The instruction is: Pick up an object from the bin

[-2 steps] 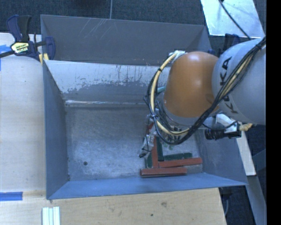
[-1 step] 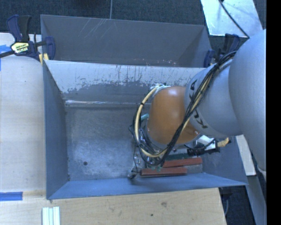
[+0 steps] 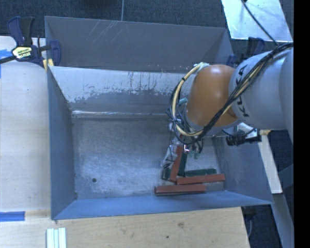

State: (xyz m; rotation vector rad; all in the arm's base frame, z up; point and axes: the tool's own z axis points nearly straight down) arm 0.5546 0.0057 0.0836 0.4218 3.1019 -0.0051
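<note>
My gripper [image 3: 174,153] reaches down under the arm's wrist at the bin's near right, just above a small cluster of flat sticks. A dark green stick [image 3: 182,165] leans upright and tilted right below the gripper, its top end touching or very close to it. A reddish-brown stick [image 3: 180,189] lies flat along the bin's front wall. A second reddish-brown stick [image 3: 202,179] lies just behind it, to the right. Another dark green piece [image 3: 205,172] shows behind that one.
The sticks crowd the near right corner, close to the front and right walls. The arm and its cables hang over the right part of the bin. A small dark speck [image 3: 94,180] lies on the floor at the near left.
</note>
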